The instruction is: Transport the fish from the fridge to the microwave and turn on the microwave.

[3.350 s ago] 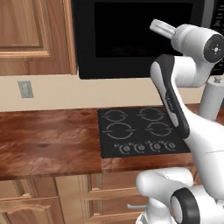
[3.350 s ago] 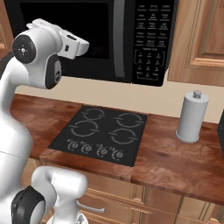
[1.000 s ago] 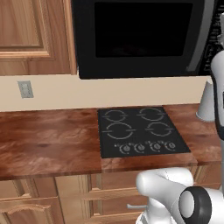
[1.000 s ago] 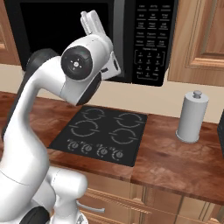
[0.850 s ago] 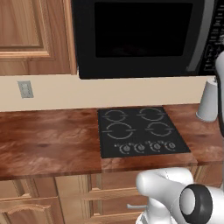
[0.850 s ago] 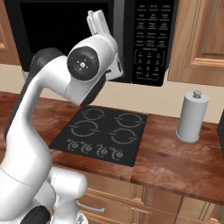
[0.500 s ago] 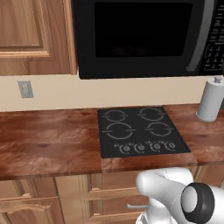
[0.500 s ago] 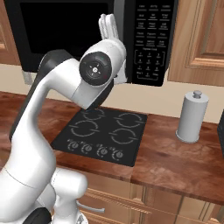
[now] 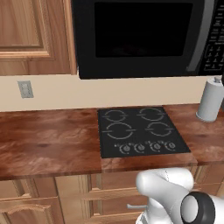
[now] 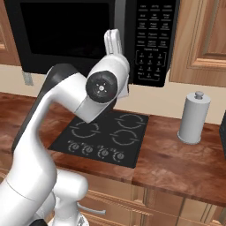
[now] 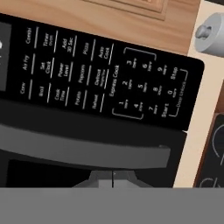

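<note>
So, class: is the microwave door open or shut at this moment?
Shut. The microwave door lies flush with the black front in both base views, its grey handle sitting beside the keypad, with no gap visible.

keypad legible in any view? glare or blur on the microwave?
Hand view: keypad labels are partly legible (Popcorn, Express Cook, Stop), slightly soft and rolled sideways, with no glare. Right base view: the microwave keypad shows as faint grey marks, unreadable. Left base view: the dark window is flat and nearly featureless; lighting is even, with soft shadows under the paper towel roll.
</note>
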### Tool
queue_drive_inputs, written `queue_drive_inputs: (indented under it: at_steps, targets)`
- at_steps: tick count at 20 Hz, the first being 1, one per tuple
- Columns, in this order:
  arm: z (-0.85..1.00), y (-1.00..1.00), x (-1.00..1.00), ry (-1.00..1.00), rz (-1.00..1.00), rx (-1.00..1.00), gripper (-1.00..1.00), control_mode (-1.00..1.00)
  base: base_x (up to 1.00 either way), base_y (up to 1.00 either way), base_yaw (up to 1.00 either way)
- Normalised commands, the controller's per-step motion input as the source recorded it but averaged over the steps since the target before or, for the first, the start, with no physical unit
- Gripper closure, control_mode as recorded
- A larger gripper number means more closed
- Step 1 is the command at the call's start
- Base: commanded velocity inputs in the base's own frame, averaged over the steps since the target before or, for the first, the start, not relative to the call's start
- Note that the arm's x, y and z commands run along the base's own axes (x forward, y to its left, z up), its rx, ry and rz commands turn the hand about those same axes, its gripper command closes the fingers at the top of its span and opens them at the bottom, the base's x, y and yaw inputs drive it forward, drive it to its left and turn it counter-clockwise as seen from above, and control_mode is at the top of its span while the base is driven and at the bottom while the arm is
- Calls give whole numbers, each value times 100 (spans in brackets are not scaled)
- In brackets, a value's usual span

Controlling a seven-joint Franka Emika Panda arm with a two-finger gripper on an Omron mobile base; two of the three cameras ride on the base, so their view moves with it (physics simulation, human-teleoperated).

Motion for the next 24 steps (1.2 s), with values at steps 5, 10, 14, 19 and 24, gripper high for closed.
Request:
queue_drive_inputs:
  at_steps: [5,10,14,19,24]
  targets:
    - [-21,0,0,0,0,6,100,-100,0,0,0]
    - [-18,0,0,0,0,6,100,-100,0,0,0]
    - [-9,-4,2,0,-3,7,100,-100,0,0,0]
    - [-5,-12,0,0,-2,6,100,-100,0,0,0]
    - [-6,-12,0,0,-1,5,100,-100,0,0,0]
